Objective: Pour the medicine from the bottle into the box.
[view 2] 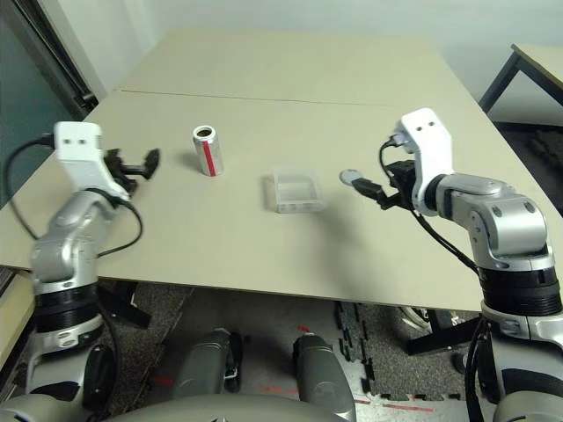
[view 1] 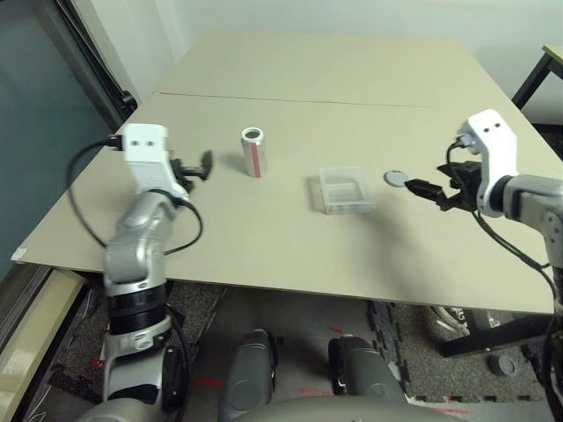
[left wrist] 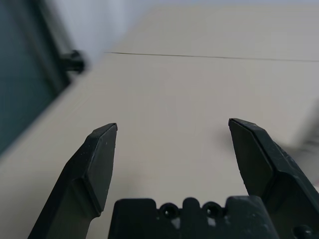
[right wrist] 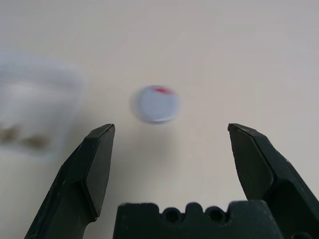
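Left eye view is showing both grippers, left gripper (view 1: 206, 164) and right gripper (view 1: 428, 189), gaping wide and holding nothing, flanking the uncapped bottle (view 1: 253, 152) standing left of the box (view 1: 342, 190); judging ahead, grasping the bottle mid-body seems wisest.

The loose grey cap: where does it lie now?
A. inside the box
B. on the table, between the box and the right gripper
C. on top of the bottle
B: the cap lies flat on the table, between the box and the right gripper.
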{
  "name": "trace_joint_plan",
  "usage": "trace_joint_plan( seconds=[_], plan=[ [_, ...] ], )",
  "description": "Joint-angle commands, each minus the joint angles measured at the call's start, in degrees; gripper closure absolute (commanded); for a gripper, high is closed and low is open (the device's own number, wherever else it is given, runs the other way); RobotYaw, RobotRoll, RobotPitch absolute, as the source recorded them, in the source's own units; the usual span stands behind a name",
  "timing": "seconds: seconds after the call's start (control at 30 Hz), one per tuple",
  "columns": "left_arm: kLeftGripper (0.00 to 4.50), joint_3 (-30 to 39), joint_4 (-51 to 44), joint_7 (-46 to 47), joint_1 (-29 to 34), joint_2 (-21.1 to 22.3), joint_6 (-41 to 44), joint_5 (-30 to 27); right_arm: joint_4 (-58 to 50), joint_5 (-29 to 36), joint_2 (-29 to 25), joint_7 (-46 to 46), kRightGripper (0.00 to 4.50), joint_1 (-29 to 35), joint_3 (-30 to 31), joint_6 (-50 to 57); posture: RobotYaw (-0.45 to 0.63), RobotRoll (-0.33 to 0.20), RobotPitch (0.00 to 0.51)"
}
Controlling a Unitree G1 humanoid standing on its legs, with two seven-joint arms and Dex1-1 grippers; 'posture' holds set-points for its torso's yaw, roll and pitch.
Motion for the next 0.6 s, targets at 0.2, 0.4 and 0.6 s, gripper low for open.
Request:
trace_joint_plan(
  seconds=[0.2,0.4,0.6],
  plan=[
    [0.02,-1.4,33.5,-5.0,-12.4,5.0,-18.2,1.0,14.0,-7.7,4.1,-15.9,0.0,-1.3,-6.0,-21.5,0.1,0.0,0.062],
    [0.02,-3.6,54.2,-7.1,-23.0,4.7,-27.6,1.4,24.3,-9.1,4.4,-23.8,0.0,-3.1,-9.7,-32.1,0.04,0.0,0.084],
    [0.02,-5.1,63.7,-7.3,-26.9,3.5,-31.4,1.5,28.5,-7.2,5.6,-25.5,0.0,-1.7,-11.7,-34.1,0.01,0.0,0.089]
  ],
)
